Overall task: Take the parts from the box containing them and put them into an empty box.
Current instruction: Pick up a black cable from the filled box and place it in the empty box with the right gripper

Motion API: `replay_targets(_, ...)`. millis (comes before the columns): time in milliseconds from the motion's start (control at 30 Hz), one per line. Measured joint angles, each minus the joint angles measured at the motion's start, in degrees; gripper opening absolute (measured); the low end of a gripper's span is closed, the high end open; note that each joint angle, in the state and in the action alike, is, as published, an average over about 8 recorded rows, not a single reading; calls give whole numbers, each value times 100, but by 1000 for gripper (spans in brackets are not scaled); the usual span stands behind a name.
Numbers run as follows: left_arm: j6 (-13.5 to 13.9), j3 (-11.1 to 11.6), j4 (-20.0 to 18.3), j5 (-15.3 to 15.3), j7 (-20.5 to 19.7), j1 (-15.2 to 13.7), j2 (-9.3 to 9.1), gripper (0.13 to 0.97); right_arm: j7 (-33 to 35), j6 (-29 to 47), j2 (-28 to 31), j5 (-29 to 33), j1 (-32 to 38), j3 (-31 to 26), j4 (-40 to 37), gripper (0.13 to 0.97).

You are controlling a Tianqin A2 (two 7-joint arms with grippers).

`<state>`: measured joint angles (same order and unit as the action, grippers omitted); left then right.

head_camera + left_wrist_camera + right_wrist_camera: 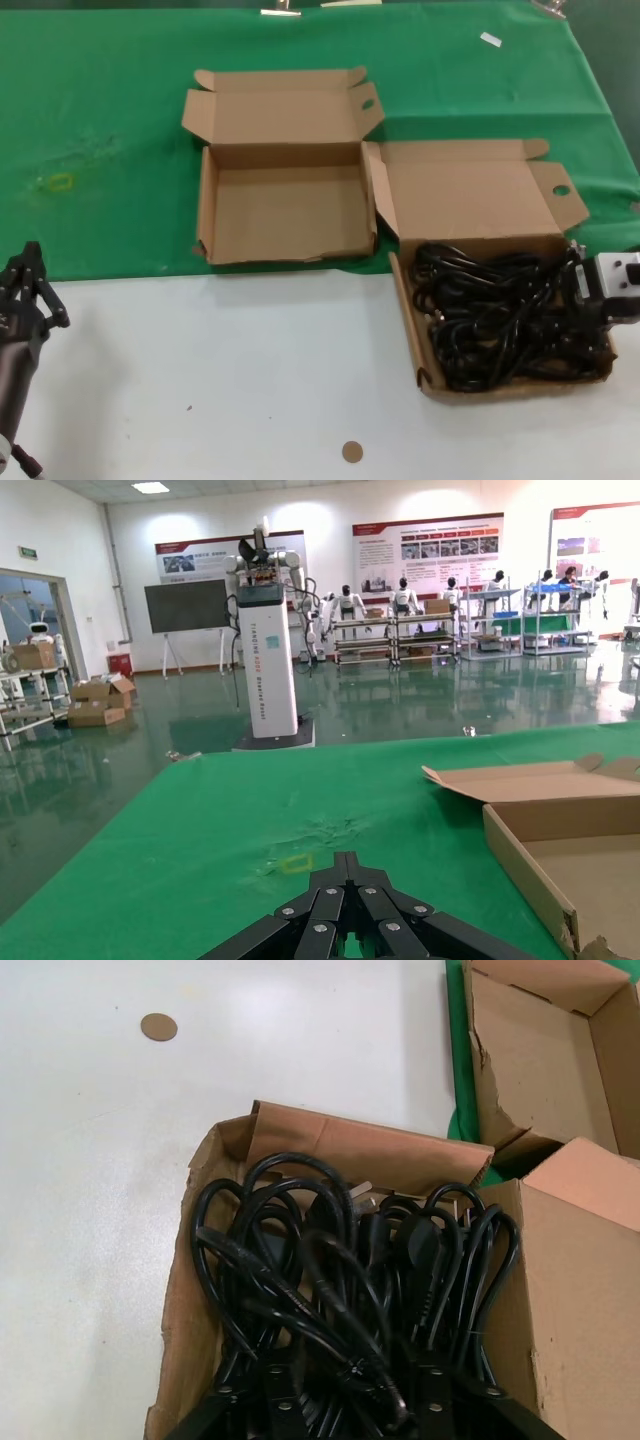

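The box with the parts stands at the right; its lid flap has a small round hole. It is full of tangled black power cables, also seen in the right wrist view. My right gripper is down in this box at its right side. Its fingers are spread open among the cables, with several strands between them. The empty box stands to the left, on the green cloth, its flap with an oval hole. My left gripper is shut and empty at the lower left, and it also shows in the left wrist view.
A green cloth covers the far half of the table and a white surface the near half. A small brown disc lies on the white part, and a white tag lies at the back right.
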<state>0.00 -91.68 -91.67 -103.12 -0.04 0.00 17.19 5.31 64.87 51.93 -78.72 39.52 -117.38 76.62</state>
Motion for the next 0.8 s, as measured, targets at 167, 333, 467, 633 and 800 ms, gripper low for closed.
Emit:
replay_targets(167,0,0,0,1,-1,0,0,144,-113,68,14,53,35,27,89,374)
replay_targets(333,0,0,0,1,0,0,0,144,-244,157,28,124,120,46,207,286)
replay_targets(467,0,0,0,2,1,0,0,144,-359,244,33,178,203,53,316,233)
replay_targets(633,0,0,0,2,1,0,0,144,-504,392,44,224,326,57,447,220)
replay_targets(800,0,0,0,2,1,0,0,144,-632,576,37,258,508,51,533,187)
